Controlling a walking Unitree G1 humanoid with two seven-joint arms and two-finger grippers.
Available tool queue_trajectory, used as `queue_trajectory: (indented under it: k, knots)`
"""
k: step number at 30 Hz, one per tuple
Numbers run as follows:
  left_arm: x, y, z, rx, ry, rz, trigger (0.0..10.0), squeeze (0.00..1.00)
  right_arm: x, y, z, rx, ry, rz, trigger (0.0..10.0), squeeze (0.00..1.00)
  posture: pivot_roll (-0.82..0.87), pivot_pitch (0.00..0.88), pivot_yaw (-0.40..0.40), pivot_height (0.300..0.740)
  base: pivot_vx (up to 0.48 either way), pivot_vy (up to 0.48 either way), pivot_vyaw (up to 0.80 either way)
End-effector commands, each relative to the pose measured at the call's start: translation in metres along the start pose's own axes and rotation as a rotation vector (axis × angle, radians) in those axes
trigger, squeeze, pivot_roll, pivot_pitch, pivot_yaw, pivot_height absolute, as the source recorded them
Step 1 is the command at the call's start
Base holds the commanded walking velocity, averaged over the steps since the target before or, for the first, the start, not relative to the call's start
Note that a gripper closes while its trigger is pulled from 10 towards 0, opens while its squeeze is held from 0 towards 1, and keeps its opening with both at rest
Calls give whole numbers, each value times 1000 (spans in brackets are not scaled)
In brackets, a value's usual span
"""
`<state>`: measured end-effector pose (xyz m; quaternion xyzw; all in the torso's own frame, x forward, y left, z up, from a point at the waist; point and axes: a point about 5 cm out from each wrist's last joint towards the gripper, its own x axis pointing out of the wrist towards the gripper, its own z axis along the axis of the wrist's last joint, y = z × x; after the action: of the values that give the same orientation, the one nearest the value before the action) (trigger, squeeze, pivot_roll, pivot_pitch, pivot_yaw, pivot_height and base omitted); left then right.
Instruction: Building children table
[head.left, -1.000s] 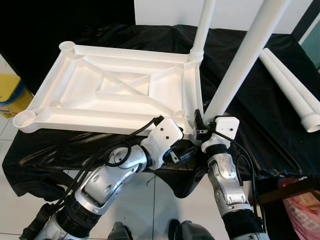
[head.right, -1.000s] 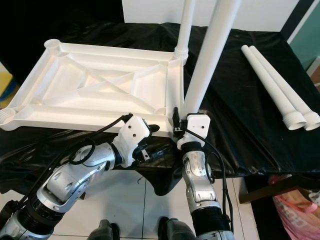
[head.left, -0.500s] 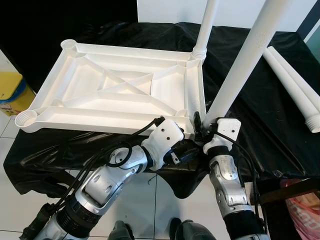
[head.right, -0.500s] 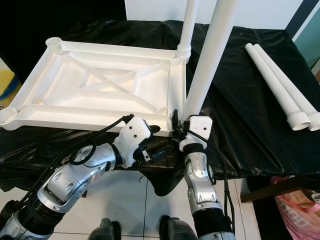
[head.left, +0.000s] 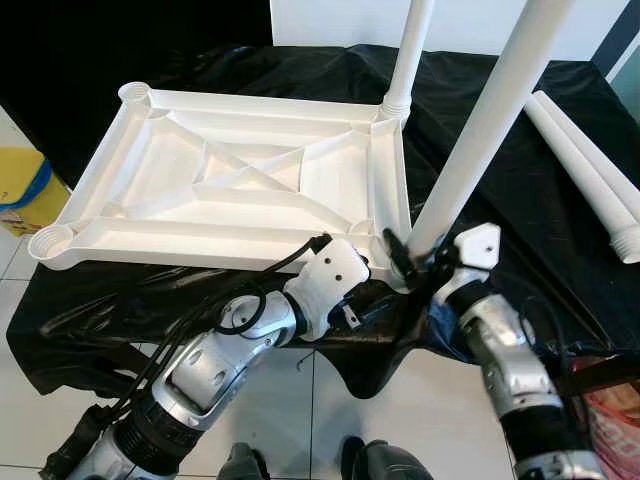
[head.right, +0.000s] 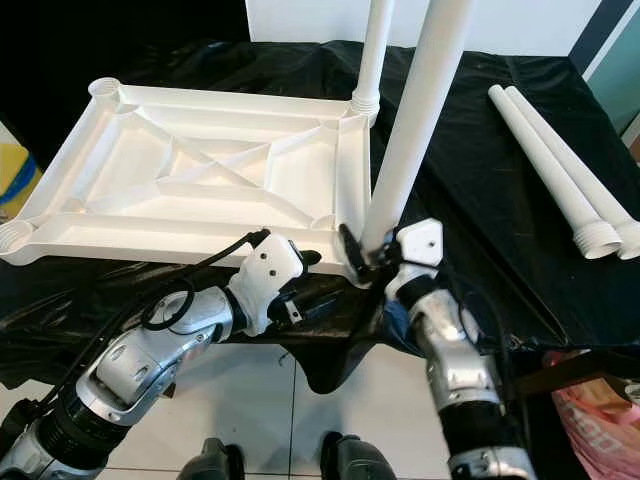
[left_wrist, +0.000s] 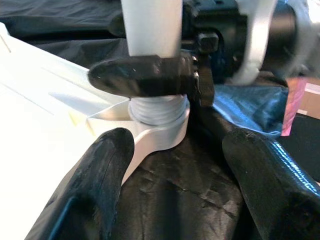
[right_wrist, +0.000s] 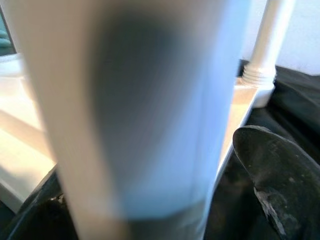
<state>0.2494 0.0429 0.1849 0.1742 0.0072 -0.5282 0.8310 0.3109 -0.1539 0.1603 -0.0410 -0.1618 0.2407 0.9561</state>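
An upturned white table top (head.left: 200, 235) lies on a black cloth. One white leg (head.left: 410, 50) stands in its far right corner socket. A second leg (head.left: 480, 130) stands tilted in the near right socket (left_wrist: 160, 125). My right gripper (head.left: 410, 252) is open around the base of this near leg, with one black finger (left_wrist: 145, 80) lying across it just above the thread. My left gripper (head.left: 372, 302) is open below the same corner, its two fingers (left_wrist: 100, 175) spread on either side of the socket without touching it.
Two spare white legs (head.left: 590, 180) lie side by side on the cloth at the right. A yellow and blue bin (head.left: 20, 190) stands on the tiled floor at the left. A pink bag (head.left: 610, 420) sits at the lower right. The table's near edge is right at my arms.
My right wrist has swung out to the right around the base of the near leg, with its fingers open. The left arm has stayed in place. The camera has shifted slightly.
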Motion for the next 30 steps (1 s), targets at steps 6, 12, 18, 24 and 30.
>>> queue_trajectory:
  k: [6, 12, 18, 24, 30]
  knots:
    - [1, -7, -2, 23, 16, -103, 10000, 0, 4, 2, -10, 10, 57, 109, 3882, 0, 42, 152, -45, 740, 0, 0, 0]
    - [0, -6, -2, 20, 19, -91, 10000, 0, 0, -2, -17, 35, 96, 137, 0, 0, 49, 157, -51, 740, 0, 0, 0]
    - [-1, -7, -2, 18, 19, -89, 10000, 0, -3, -4, -22, 74, 112, 128, 0, 0, 47, 161, -52, 740, 0, 0, 0]
    - [0, -7, -3, 17, 21, -86, 10000, 0, -8, -6, -28, 119, 139, 58, 10000, 0, 39, 165, -51, 740, 0, 0, 0]
    - [1, -6, -4, 15, 21, -85, 10000, 0, -8, -1, -32, 113, 196, -33, 10000, 0, 33, 166, -51, 740, 0, 0, 0]
